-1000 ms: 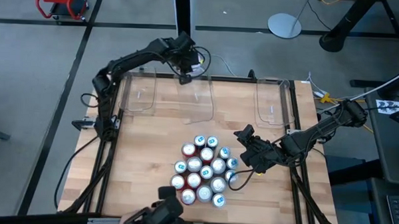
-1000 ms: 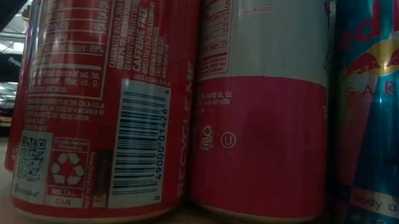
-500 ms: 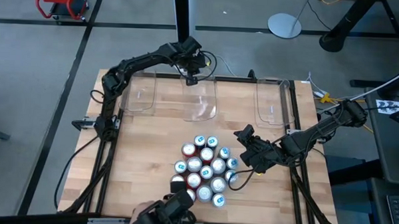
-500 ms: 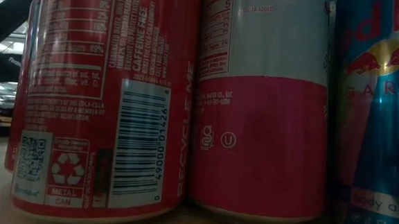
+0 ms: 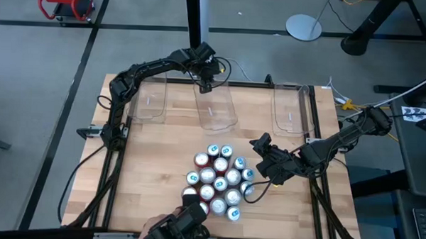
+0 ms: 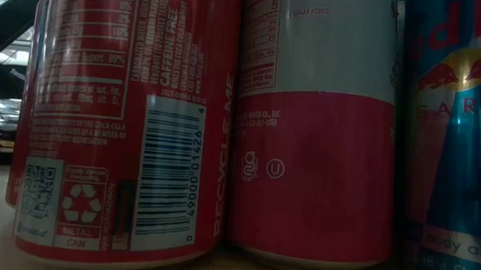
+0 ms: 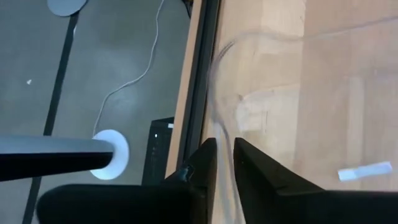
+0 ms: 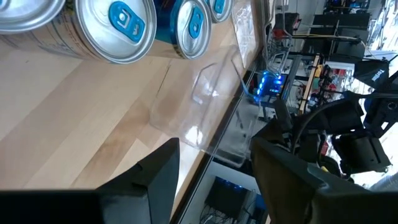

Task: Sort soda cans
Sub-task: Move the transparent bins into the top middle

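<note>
Over at the far edge of the wooden surface [image 5: 154,167], the left tool [image 5: 206,82] had its fingers [image 7: 205,163] closed to a thin gap on the wall of the middle clear bin [image 5: 217,109], which sat tilted between two other clear bins [image 5: 148,97]. The soda cans [image 5: 219,180] stood upright in one tight cluster near the front middle of the surface, tops silver, bodies red, teal-blue or silver-and-red. Just to the right of the cluster, the right tool [image 5: 258,158] hovered high, its fingers [image 8: 158,171] apart and holding nothing.
</note>
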Controlling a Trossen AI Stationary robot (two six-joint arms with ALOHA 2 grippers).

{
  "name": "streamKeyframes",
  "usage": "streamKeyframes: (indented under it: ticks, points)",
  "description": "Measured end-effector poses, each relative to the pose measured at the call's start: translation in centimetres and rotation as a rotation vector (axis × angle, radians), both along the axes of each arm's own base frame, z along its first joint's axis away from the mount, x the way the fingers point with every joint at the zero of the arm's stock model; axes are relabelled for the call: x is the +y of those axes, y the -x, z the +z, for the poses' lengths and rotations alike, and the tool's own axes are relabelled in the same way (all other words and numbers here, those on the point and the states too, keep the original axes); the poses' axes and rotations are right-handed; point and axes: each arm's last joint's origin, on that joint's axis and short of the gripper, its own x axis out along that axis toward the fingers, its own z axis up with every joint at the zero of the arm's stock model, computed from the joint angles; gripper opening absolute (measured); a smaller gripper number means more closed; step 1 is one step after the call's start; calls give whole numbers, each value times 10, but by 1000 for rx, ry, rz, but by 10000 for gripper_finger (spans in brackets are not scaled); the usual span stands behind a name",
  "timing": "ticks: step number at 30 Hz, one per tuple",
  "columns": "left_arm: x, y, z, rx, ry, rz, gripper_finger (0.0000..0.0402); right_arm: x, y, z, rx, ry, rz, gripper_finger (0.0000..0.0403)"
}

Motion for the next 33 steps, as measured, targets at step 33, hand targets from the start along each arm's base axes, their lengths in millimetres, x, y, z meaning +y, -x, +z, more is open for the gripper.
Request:
streamKeyframes:
  ticks: [33]
  points:
    - [-51,68,-3,304,224,223,174,-1,1,-1,12,11,2,198]
